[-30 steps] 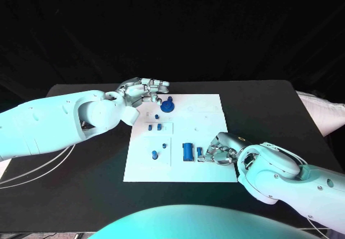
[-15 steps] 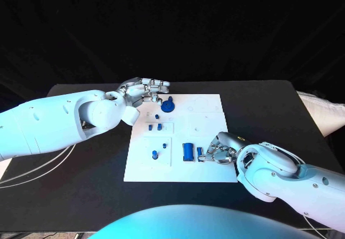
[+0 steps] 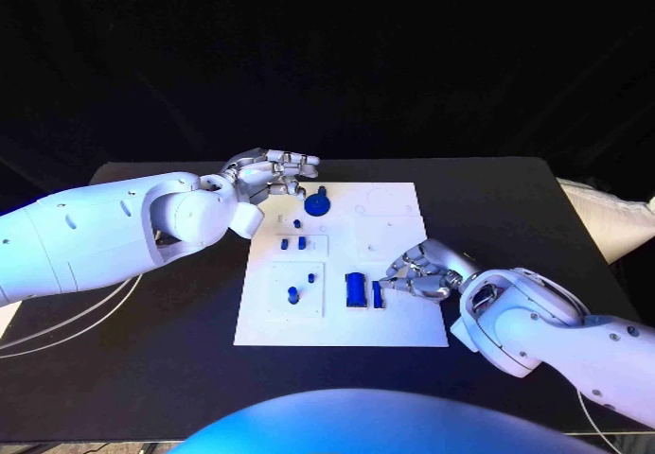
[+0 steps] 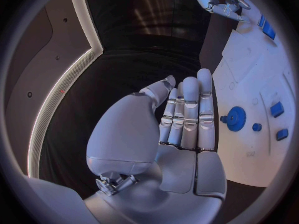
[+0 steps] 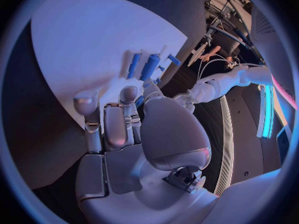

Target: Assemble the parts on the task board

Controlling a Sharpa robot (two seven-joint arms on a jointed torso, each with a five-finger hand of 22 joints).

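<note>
The right hand (image 3: 426, 274) has its fingers (image 5: 93, 115) curled down over the near right part of the task board (image 3: 396, 326), tips just beside the thin blue bar (image 3: 379, 294) that lies next to the thick blue cylinder (image 3: 356, 288). From the wrist view the fingers look bent but apart, with the bar and cylinder lying free beyond them, so I take the hand to be holding nothing; I'd guess it has just let go of the bar and is drawing away.

The left hand (image 3: 274, 172) sits at the far left corner of the board. Its fingers (image 4: 190, 112) are straight and pressed together side by side, thumb alongside, with nothing between them. The blue gear (image 3: 318, 203) stands on the board just beside those fingertips, apart from them as far as I can tell. The hand seems parked there, out of the way of the other arm, yet near enough to steady or reach the gear.

Further out, two small blue blocks (image 3: 292, 243) sit in a recess in the middle left of the board, and a small blue peg (image 3: 293, 294) with a smaller piece (image 3: 312, 278) lies in the near left recess. The board lies flat in the middle of the black counter (image 3: 505, 208). Most parts look unassembled, so the job appears to be at an early stage.
</note>
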